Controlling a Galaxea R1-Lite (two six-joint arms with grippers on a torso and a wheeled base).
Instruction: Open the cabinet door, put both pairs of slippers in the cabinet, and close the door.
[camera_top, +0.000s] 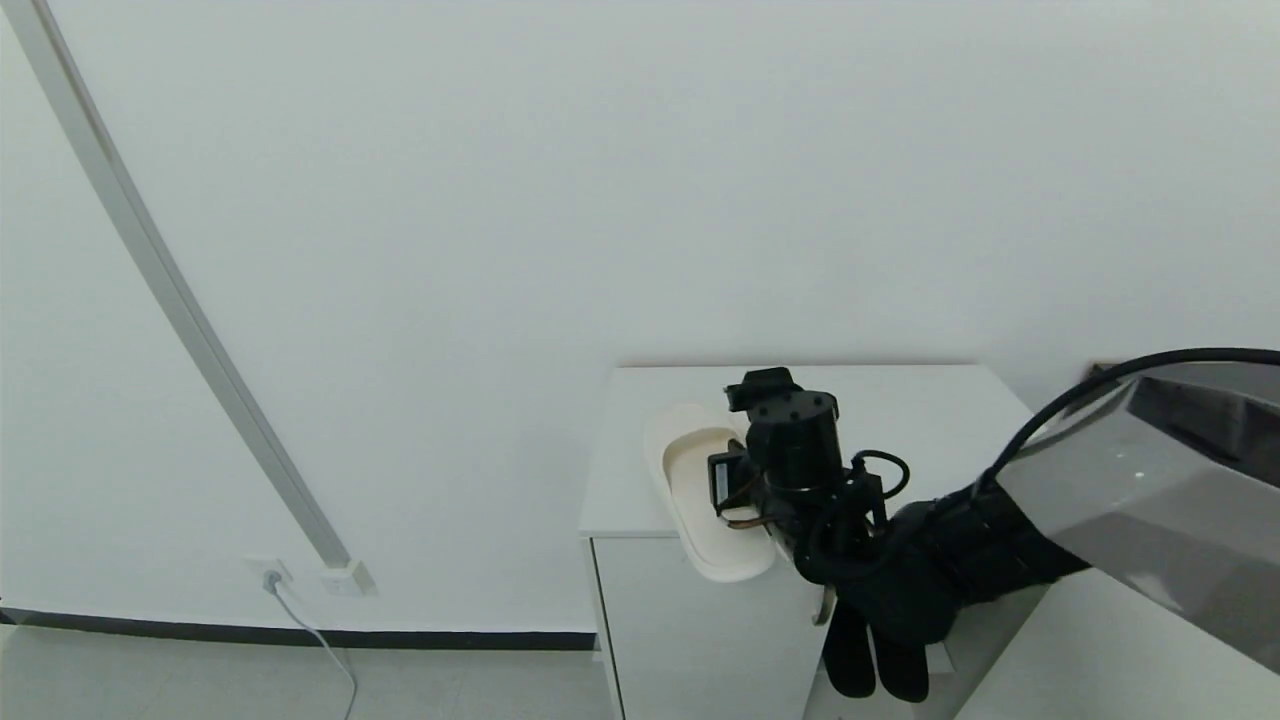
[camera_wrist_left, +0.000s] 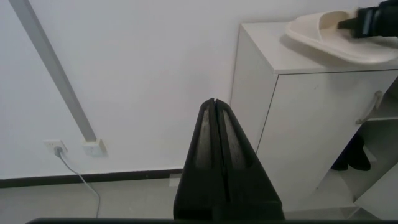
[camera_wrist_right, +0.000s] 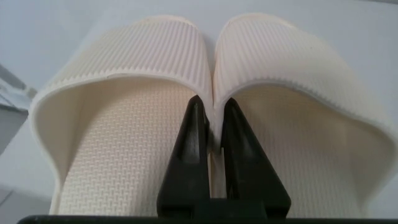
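Just above the top of the cabinet (camera_top: 690, 620) hangs a cream pair of slippers (camera_top: 690, 480), side by side, their near ends jutting past the cabinet's front edge. The right tool (camera_top: 728, 488) sits at the pair from the cabinet's front, its arm coming in from the cabinet's right. In the right wrist view its two black fingers (camera_wrist_right: 196, 146) are clenched on the adjoining inner walls of the slippers (camera_wrist_right: 124, 124), one finger inside each opening, with the walls pinched between them. The left tool (camera_wrist_left: 215, 109) hangs low, well apart from the cabinet on its left side, clenched on nothing, its fingers pressed flat together. From there the cabinet (camera_wrist_left: 305, 124) shows its white door (camera_wrist_left: 311, 143) with a slim handle (camera_wrist_left: 371, 107); past the handle edge the inside shows, with a shelf (camera_wrist_left: 382, 118) and something dark (camera_wrist_left: 351, 155) low down. The slippers (camera_wrist_left: 323, 34) and right tool (camera_wrist_left: 370, 22) show over the cabinet's top. On the wall left of the cabinet run a slanting grey conduit (camera_top: 180, 300) and a socket (camera_top: 268, 572) with a cable.
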